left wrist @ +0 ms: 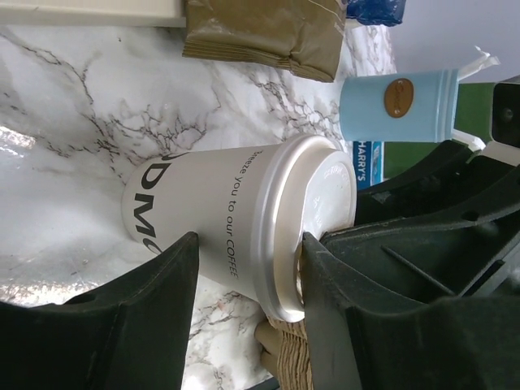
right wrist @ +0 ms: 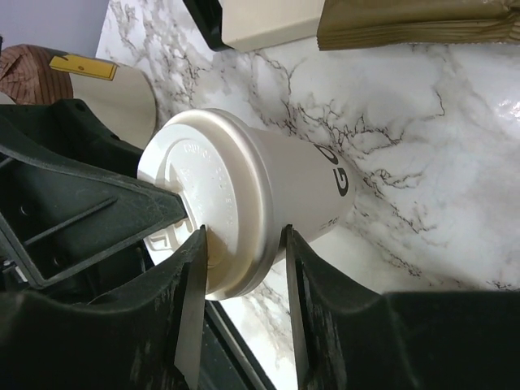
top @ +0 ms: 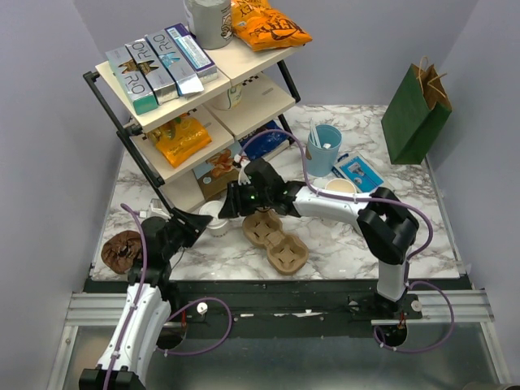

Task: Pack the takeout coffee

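From above, the small cream paper cup with a round white plastic lid [top: 216, 218] stands on the marble bench [top: 349, 252] just beside the brown pulp cup carrier [top: 276, 240], whose wells are empty, likely its destination. Left wrist: the left jaws sit half-closed astride the lid rim; I cannot tell whether they touch it. Right wrist: the right jaws likewise.
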Controlling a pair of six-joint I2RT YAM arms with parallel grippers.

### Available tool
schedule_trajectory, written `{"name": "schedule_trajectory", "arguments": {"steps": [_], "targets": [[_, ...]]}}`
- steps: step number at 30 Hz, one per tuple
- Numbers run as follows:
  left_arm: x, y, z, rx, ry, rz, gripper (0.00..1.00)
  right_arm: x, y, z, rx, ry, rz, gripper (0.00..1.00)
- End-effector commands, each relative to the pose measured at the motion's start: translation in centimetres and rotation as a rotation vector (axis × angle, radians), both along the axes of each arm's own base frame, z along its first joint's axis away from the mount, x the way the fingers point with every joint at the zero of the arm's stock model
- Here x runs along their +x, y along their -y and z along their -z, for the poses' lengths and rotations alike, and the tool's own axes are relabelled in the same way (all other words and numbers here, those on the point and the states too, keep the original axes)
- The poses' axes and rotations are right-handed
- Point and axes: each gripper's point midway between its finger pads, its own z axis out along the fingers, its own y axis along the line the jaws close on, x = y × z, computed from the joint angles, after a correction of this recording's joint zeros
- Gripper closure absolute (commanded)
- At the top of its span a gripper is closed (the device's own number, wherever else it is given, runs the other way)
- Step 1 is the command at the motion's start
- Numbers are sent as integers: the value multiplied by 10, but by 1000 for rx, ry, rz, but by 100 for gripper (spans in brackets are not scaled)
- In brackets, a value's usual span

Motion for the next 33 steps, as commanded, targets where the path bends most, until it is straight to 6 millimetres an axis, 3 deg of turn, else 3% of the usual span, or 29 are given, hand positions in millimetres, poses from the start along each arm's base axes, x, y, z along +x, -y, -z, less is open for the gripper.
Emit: {"name": "schedule_trajectory", "arguments": {"steps": [1,3,9,15,19,20,22,23,25,26,27,28,31,32,33], "targets": [[-25,-11,45,109,-200,1,47,-7,40,69,-289,12,10,61],[-16,-13,27,118,-143,-12,29,0,28,42,-251,22,16,50],[6,-14,-20,147,-47,-11,4,17,8,-3,-200,40,57,31],[13,-14,-47,174,11,6,1,37,-3,-43,-160,89,127,20],[8,-17,-64,193,51,3,1,38,-1,-70,-124,138,123,18],[5,-18,-81,205,89,-1,1,38,3,-75,-128,167,116,17],[-6,-25,-80,260,61,-7,1,37,20,-70,-169,200,137,16],[-11,-28,-93,271,88,-21,1,34,29,-81,-166,231,136,15],[-24,-27,-93,279,74,5,1,25,54,-62,-230,235,144,15],[-28,-24,-101,273,92,19,1,20,66,-71,-225,260,146,15],[-33,-21,-99,270,73,47,1,15,75,-67,-242,265,143,15],[-38,-13,-99,252,64,94,1,4,93,-42,-302,245,124,15],[-44,1,-94,204,35,172,1,-15,121,-38,-334,236,125,15],[-45,3,-90,195,28,183,1,-24,132,-24,-357,205,117,14],[-45,7,-92,185,40,198,1,-29,135,-27,-344,202,117,14]]}}
